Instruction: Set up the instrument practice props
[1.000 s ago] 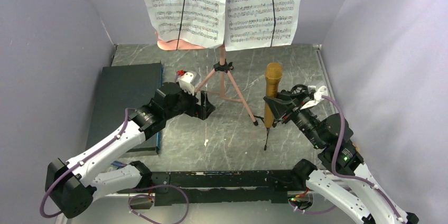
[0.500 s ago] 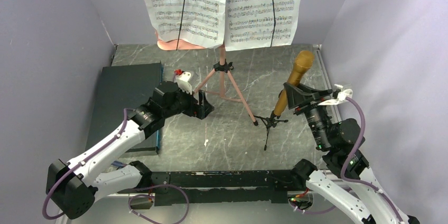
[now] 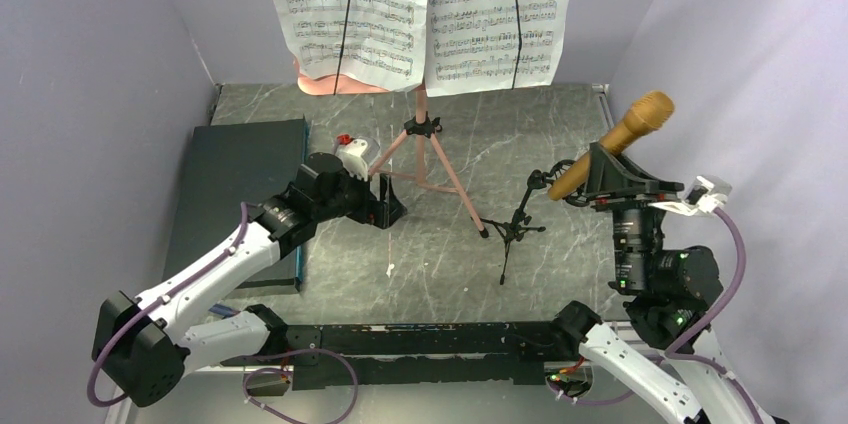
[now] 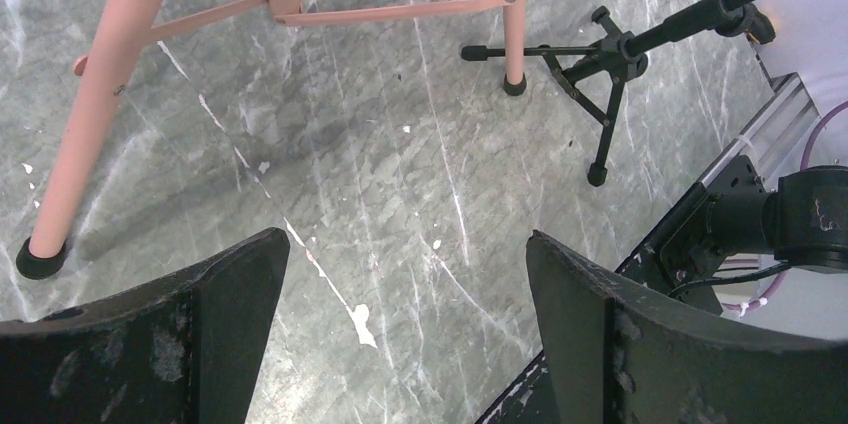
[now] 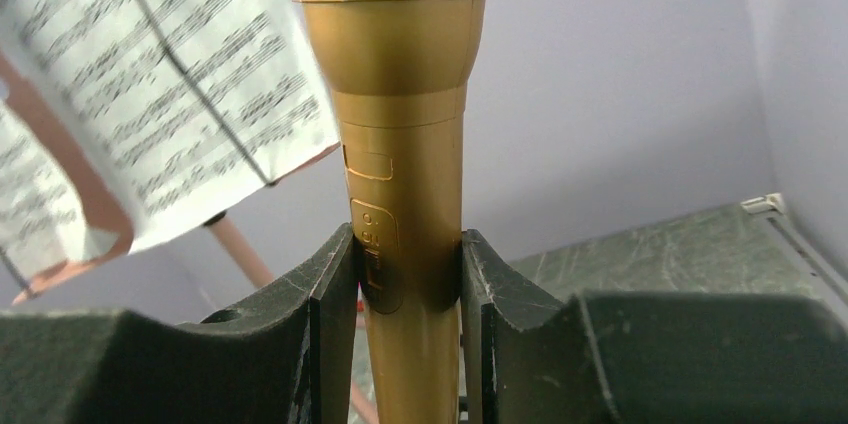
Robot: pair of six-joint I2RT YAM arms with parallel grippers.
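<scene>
We see the right claw [image 3: 592, 166] clamped on the gold microphone [image 3: 628, 126] near the desk's right edge, its tail end by the top of the black mic stand [image 3: 515, 226]. Meanwhile the left claw [image 3: 386, 208] sits open beside the pink music stand [image 3: 425, 149] mid-desk.

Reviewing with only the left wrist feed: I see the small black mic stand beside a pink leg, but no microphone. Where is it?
Observer: The right end effector is shut on the gold microphone, gripping its handle.
Operator: Is it mounted on the stand?
Observer: Not yet. From above it slants, its lower end close to the top clip of the mic stand; I cannot tell whether they touch.
Operator: And the sheet music?
Observer: Two white pages sit side by side on the pink music stand.
</scene>
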